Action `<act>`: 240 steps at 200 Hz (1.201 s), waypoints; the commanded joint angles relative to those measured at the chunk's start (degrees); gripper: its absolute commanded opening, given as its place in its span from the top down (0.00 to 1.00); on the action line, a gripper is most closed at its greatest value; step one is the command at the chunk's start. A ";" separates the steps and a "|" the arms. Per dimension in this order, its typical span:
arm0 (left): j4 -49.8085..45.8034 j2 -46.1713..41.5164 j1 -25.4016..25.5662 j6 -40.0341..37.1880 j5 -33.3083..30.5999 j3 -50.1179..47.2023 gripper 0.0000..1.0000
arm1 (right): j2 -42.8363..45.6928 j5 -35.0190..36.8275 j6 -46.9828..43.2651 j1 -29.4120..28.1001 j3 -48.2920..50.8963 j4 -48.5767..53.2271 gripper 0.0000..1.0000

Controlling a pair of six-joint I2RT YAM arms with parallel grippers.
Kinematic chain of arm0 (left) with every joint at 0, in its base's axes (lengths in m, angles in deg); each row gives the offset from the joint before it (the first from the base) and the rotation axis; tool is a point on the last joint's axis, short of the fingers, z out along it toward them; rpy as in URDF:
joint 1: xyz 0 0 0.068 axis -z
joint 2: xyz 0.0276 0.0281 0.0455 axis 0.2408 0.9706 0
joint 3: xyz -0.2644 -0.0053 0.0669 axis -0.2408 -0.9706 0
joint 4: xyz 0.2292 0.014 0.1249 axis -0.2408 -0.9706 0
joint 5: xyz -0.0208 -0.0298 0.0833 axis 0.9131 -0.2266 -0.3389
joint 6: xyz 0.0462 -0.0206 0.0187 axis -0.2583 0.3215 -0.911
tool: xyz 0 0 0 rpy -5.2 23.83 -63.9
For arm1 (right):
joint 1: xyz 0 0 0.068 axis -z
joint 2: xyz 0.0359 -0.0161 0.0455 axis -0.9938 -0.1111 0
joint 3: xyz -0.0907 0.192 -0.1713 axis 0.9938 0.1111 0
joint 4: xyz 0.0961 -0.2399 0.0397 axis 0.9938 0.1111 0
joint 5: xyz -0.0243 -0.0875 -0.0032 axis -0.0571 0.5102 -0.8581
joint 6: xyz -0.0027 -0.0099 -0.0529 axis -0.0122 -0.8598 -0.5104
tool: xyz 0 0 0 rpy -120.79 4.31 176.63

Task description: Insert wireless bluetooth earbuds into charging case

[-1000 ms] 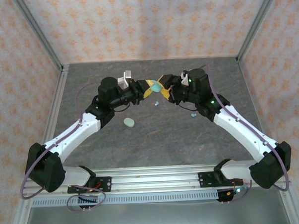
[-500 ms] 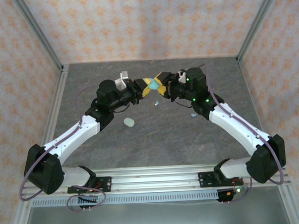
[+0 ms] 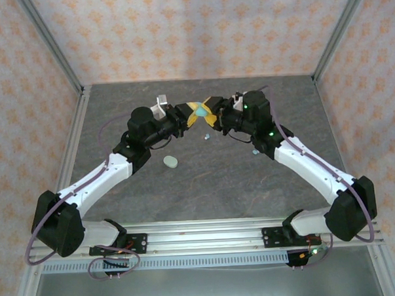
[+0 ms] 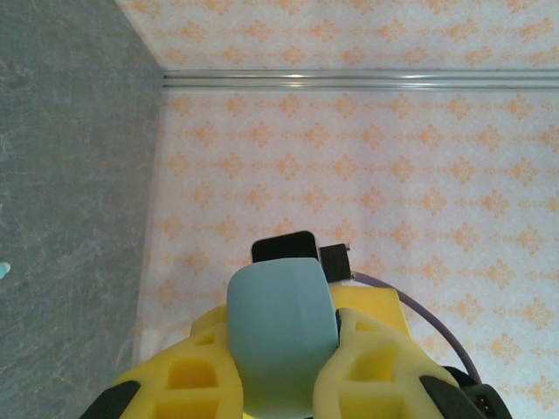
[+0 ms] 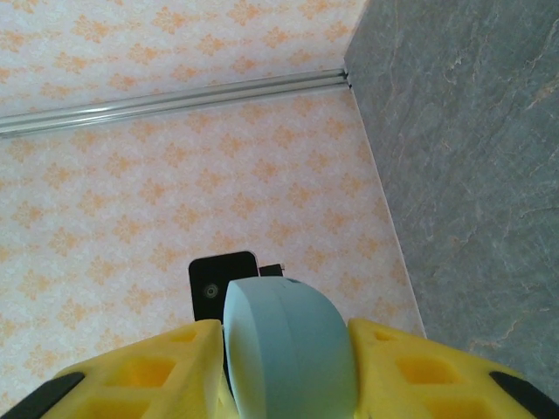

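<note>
A teal-blue oval charging case hangs in the air above the back middle of the table, held from both sides. My left gripper is shut on it; in the left wrist view its yellow fingers press the case. From the right, my right gripper meets it, and its yellow fingers lie against both flanks of the case. Two tiny earbuds lie on the table: one below the grippers, another under the right forearm.
A pale mint oval case lies on the grey table in front of the left arm. Patterned walls and metal frame posts close in the back and sides. A small teal bit shows at the left wrist view's edge.
The right gripper has moved in a little and its jaws have narrowed onto the case. Both grippers and the case have shifted slightly toward the back. The left grip is unchanged.
</note>
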 commanded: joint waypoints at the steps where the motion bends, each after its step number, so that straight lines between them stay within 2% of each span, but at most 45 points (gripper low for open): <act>1: 0.98 -0.58 0.18 0.80 -1.69 -0.88 0.97 | 0.12 -1.85 0.20 -0.87 -0.61 -5.43 0.62; 19: 1.26 -0.38 0.16 1.06 -1.60 -0.71 0.97 | -0.15 -1.93 0.20 -0.89 -0.58 -5.72 0.67; 47: 0.85 -0.27 0.16 0.30 -0.87 -0.54 0.95 | -0.36 -2.03 0.54 -0.92 -0.13 -7.05 0.82; 63: -0.92 -0.77 0.18 -2.77 -0.06 -0.07 0.80 | -0.42 -2.50 0.42 -0.90 -0.32 -7.37 0.87; 80: -5.76 -1.68 0.16 -9.85 1.28 1.68 0.67 | -0.30 -3.62 0.03 -0.52 -0.94 -6.99 0.90; 100: -13.88 -2.79 -0.04 -21.19 2.85 5.34 0.44 | 0.23 -5.40 -1.05 0.43 -1.84 -5.22 0.92; 117: -19.91 -3.83 -0.75 -30.88 4.42 8.19 0.34 | 1.26 -7.36 -2.52 1.89 -2.56 -2.65 0.92; 143: -22.96 -7.32 -2.23 -46.93 4.60 8.07 0.29 | 2.85 -11.84 -6.53 4.98 -4.09 2.68 0.93; 169: -14.01 -13.83 -2.87 -62.03 5.94 0.75 0.27 | 3.06 -17.89 -13.34 7.27 -7.53 11.32 0.93; 179: -9.90 -16.03 -2.78 -68.60 8.64 -1.94 0.26 | 2.91 -19.74 -16.37 7.51 -9.40 15.29 0.93; 193: -9.47 -18.15 -2.47 -76.52 11.22 -3.44 0.24 | 2.11 -22.27 -19.61 7.47 -11.89 20.01 0.93; 222: -16.67 -17.69 -2.48 -84.60 14.21 -0.10 0.23 | 1.26 -25.97 -23.07 7.52 -15.35 24.70 0.93; 240: -14.56 -16.54 -2.48 -84.70 14.83 -0.05 0.23 | 1.48 -26.51 -23.36 7.48 -15.89 25.17 0.93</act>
